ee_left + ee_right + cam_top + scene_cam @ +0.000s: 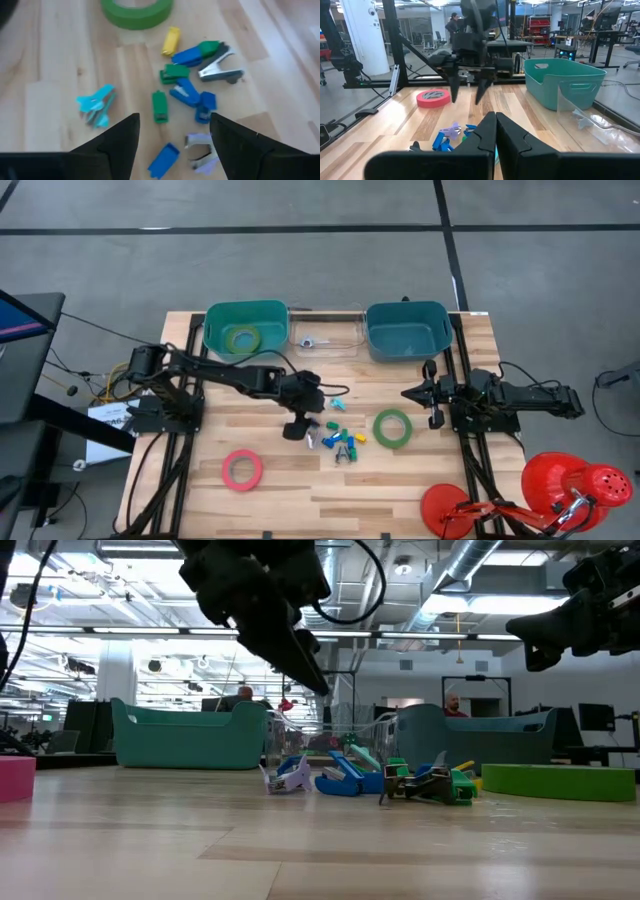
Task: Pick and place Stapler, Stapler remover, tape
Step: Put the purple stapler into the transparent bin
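surface [400,480]: light wood, bare stretch just behind the left hand [297,426]
left hand: fingers apart, over small pieces [185,85], probably not touching
right hand [433,393]: fingers together, near the edge

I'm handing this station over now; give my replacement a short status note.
Left gripper open, hovering above the pile of small staplers and removers at mid-table, holding nothing.
Right gripper shut, empty, waiting at the right edge.
Done: one green tape roll in the left teal bin; one small item in the clear tray.
Left: green roll and red roll on the table, plus the pile. Right teal bin looks empty.
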Action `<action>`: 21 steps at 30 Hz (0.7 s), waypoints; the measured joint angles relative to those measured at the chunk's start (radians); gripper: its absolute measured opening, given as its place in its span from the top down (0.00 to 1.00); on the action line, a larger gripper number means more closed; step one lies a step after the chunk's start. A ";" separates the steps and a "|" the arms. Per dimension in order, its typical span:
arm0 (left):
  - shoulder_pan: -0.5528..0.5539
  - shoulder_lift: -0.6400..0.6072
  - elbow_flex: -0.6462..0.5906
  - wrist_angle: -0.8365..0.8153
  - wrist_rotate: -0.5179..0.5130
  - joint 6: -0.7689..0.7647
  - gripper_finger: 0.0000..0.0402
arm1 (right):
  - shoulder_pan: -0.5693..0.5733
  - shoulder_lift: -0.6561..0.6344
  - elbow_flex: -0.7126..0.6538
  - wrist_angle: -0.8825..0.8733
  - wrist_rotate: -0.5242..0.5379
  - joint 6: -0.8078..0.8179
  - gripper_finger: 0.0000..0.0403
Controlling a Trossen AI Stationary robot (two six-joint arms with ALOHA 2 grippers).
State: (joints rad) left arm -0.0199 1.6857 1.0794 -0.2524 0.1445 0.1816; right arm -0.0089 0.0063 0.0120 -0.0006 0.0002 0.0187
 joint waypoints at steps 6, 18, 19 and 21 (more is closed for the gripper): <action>-0.059 -0.031 0.000 -0.004 0.001 0.046 0.46 | 0.000 0.000 0.000 0.000 0.000 0.000 1.00; -0.126 -0.053 -0.022 -0.061 0.000 0.083 0.49 | 0.000 0.000 0.000 0.000 0.000 0.000 1.00; -0.126 -0.053 -0.032 -0.063 -0.001 0.084 0.50 | 0.000 0.000 0.000 0.000 0.000 0.000 1.00; -0.125 -0.054 -0.053 -0.060 -0.001 0.084 0.49 | 0.000 0.000 0.000 0.000 0.000 0.000 1.00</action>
State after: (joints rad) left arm -0.1445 1.6314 1.0266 -0.3127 0.1432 0.2652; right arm -0.0086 0.0063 0.0120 -0.0006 0.0002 0.0189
